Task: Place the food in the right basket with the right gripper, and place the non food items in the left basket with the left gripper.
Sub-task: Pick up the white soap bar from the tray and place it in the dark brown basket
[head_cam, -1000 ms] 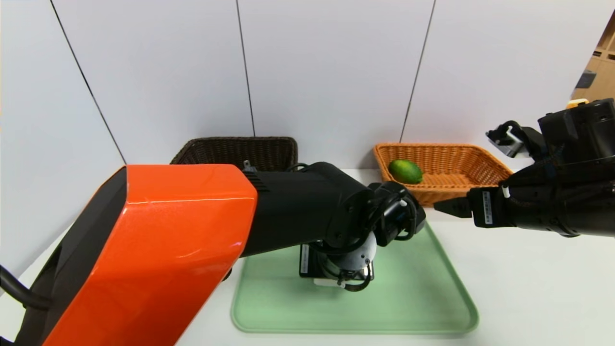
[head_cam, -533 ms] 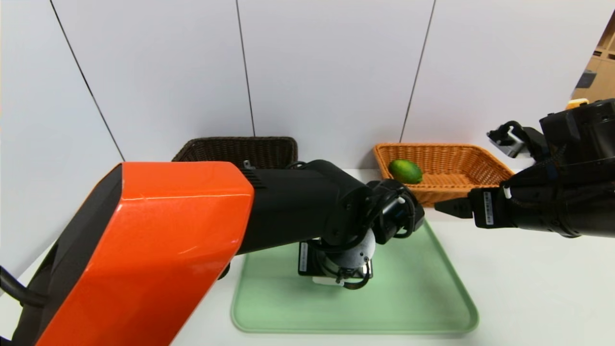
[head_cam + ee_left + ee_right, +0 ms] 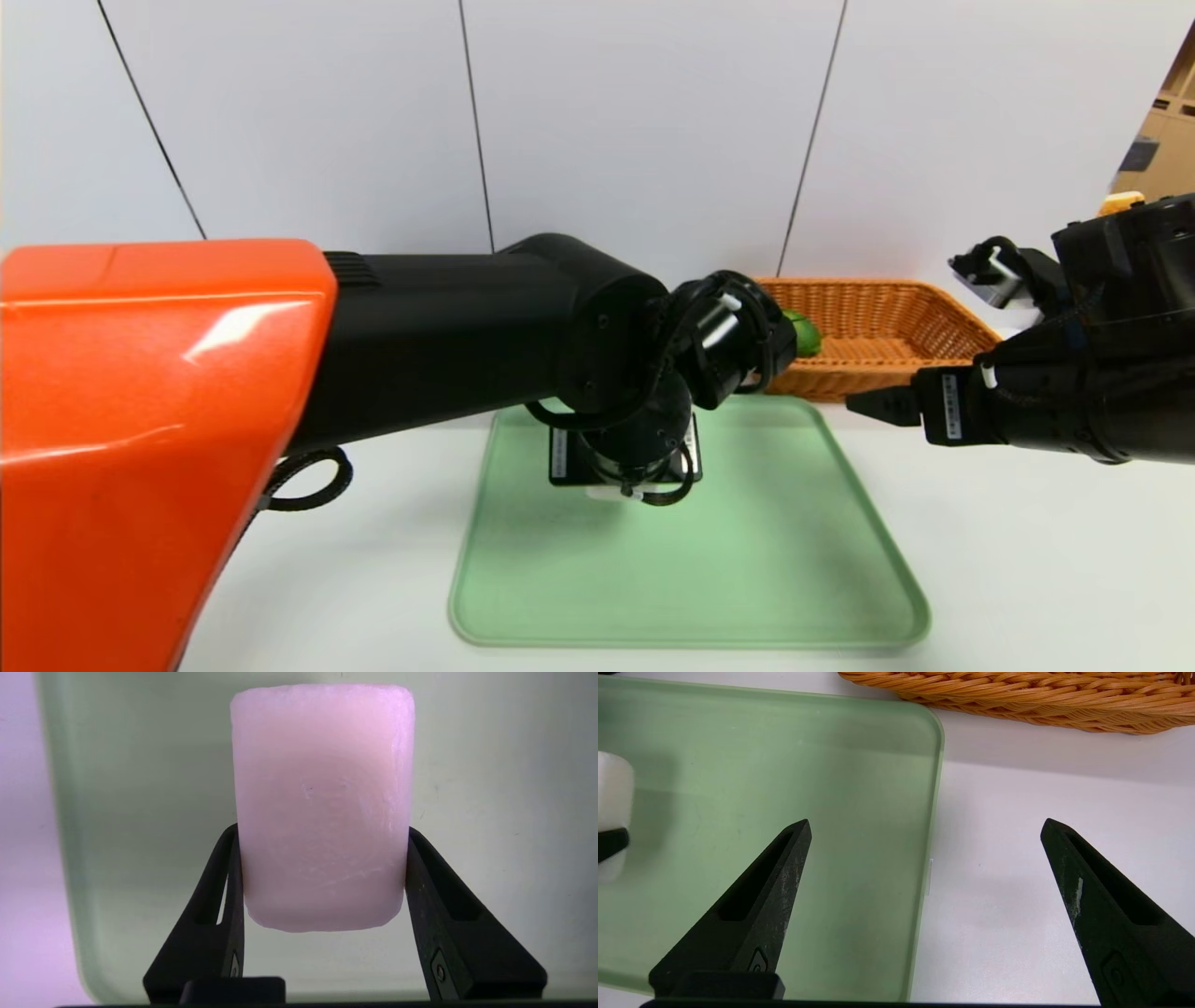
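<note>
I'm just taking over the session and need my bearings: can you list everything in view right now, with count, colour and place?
block: 1, pale pink-white, rounded, clamped in the left gripper's jaws, above the tray
tray: 1, light green, centre of the table; nothing else seen on its visible part
right basket: 1, orange wicker, back right of the table
fruit: 1, green, inside the right basket, mostly hidden behind the left arm
table: 1, white, under everything
left basket: not visible now, the left arm blocks that side
left gripper: 1, black, over the tray, shut on the block
right gripper: 1, black, jaws wide open and holding nothing, over the tray's right edge near the right basket
</note>
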{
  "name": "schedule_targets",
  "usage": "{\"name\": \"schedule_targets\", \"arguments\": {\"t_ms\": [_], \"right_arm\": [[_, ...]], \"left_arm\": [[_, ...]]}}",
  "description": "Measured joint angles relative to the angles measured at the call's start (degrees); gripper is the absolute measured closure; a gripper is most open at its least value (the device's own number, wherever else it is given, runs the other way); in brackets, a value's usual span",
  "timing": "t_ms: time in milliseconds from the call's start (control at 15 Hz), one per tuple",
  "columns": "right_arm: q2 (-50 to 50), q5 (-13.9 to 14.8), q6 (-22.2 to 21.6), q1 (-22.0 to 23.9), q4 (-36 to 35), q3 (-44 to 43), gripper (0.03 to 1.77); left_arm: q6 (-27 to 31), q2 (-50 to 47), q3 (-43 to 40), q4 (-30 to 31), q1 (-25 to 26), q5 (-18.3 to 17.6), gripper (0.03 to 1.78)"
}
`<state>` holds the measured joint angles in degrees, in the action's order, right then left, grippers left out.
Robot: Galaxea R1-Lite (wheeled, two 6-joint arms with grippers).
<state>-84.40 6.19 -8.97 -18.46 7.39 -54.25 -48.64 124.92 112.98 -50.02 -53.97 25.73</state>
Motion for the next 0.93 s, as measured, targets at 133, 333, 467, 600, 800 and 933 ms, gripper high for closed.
{"name": "schedule_targets", "arguments": {"t_ms": [133,333,467,600,800,933], "right_arm": [[0.3,0.0,0.0,0.0,0.0,0.3,0.1],[0.9,-0.1,0.1,0.0,0.0,1.0,0.1],[1.2,-0.1,0.1,0.0,0.0,1.3,0.1],[1.4,-0.1,0.1,0.0,-0.1,1.5,0.1],[1.7,-0.2,0.1,-0.1,0.0,1.6,0.1],[1.8,-0.2,0.1,-0.1,-0.1,1.9,0.1]], "left_arm": [[1.4,-2.8,-0.1,0.2,1.5,1.5,0.84],[3.9,-7.5,0.0,1.2,6.6,2.2,0.84],[6.6,-10.0,0.0,3.5,10.4,2.1,0.84],[10.3,-11.4,0.0,7.1,14.2,1.9,0.84],[16.0,-11.1,0.0,13.9,19.4,1.1,0.84],[18.4,-9.4,0.0,17.8,22.5,1.0,0.84]]}}
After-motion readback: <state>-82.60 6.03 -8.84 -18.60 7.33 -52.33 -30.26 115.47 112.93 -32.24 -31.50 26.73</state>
